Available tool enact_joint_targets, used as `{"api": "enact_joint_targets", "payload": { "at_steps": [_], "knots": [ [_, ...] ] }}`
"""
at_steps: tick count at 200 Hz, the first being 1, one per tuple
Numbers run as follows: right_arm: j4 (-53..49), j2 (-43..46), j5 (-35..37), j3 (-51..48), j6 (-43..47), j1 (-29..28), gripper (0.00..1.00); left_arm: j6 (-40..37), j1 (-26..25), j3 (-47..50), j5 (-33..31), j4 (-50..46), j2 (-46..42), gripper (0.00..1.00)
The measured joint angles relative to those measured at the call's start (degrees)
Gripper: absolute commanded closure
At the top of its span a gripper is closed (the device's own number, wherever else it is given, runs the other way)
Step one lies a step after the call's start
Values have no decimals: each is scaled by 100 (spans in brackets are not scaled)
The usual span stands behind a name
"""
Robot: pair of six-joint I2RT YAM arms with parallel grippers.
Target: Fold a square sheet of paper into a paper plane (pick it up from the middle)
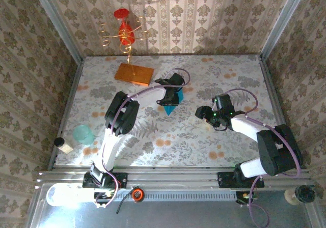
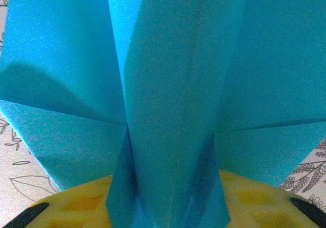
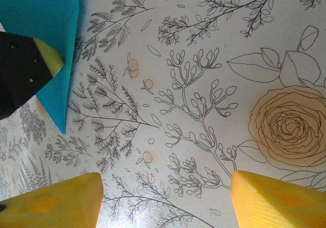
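1. Top external view: I judge the folding done or nearly so. What my left gripper has between its jaws is the paper plane, a pointed cyan dart just right of the orange slab and a little nearer to me than it, tip aimed my way. I cannot tell whether the tip touches the desk. The step in hand could be presenting the plane, setting it down or releasing it. The right gripper sits farther right of the slab, apart from the plane.

2. Left wrist view: the creased wings fan out across the picture, and the central fold runs down between the yellow pads. The left jaws are around that fold. To my mind the next move calls for a gentle retreat of the left gripper, so the creases are not crushed.

3. Right wrist view: the right jaws are spread, their pads bracketing bare floral desk. The plane lies on the slab's side of them, well clear, with a dark finger of the left gripper against it.
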State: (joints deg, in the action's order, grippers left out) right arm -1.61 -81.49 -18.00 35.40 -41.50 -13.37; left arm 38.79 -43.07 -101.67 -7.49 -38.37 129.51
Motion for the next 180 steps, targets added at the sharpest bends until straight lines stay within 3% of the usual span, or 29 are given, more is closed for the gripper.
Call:
{"api": "enact_joint_targets", "payload": {
  "at_steps": [44, 96, 136, 157, 180],
  "knots": [
    [-562, 315, 118, 295, 234, 68, 25, 22, -2, 72, -13, 79, -291, 44],
    [-1353, 1185, 739, 1176, 837, 203, 18, -22, -11, 894, -212, 509, -2120, 35],
    [-1838, 1554, 1497, 1517, 1349, 229, 0, -273, 195, 2409, -573, 1161, -3783, 13],
    [-1952, 1679, 2037, 1541, 1558, 247, 0, -385, 516, 3445, -916, 1414, -4605, 3],
    [-1971, 1816, 2660, 1534, 1659, 297, 0, -544, 999, 4503, -1248, 1648, -5427, 0]
  ]
}}
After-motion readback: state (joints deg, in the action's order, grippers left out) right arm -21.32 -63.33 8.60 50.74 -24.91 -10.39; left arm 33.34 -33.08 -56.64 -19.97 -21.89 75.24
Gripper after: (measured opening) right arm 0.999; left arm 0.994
